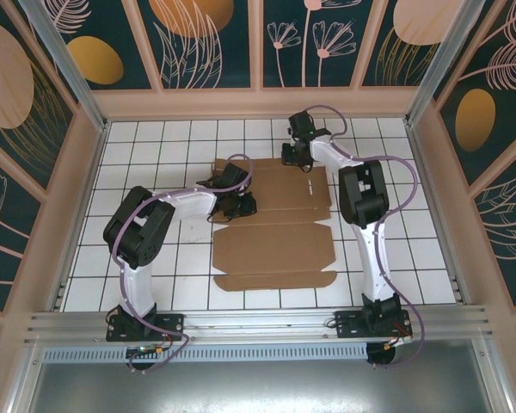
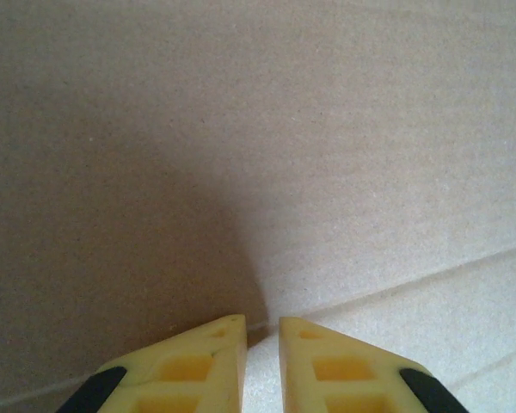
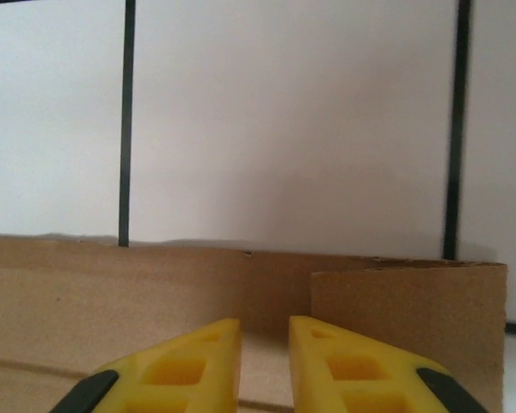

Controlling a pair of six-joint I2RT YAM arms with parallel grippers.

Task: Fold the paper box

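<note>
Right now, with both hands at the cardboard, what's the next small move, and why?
Probably nudge the right hand forward to push the far flap further up. It already stands raised ahead of the nearly closed fingers, while most of the paper box lies flat on the tiled table. The left hand sits low over the sheet, seemingly pinning it.

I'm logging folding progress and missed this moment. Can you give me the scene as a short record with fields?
surface: white tiled table
paper box: brown cardboard sheet, mostly flat, far flaps raised
left gripper: low over the cardboard by a crease, fingers nearly together, nothing seen between them
right gripper: at the sheet's far edge, facing an upright flap, narrow gap
</note>
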